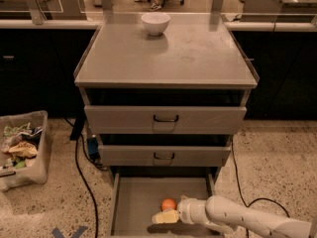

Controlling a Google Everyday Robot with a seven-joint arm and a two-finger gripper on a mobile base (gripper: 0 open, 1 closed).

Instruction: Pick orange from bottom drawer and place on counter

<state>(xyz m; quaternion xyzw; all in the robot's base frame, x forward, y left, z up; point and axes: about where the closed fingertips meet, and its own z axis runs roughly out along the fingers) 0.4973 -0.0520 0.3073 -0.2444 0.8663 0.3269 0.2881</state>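
Note:
The orange is a small round fruit lying on the floor of the open bottom drawer, near its front middle. My gripper reaches in from the lower right on a white arm, and its pale fingers sit just below and in front of the orange, close to it or touching it. The counter is the broad grey cabinet top above the three drawers.
A white bowl stands at the back of the counter. The two upper drawers are pulled out slightly. A bin of scraps sits on the floor to the left, and black cables run along the floor beside the cabinet.

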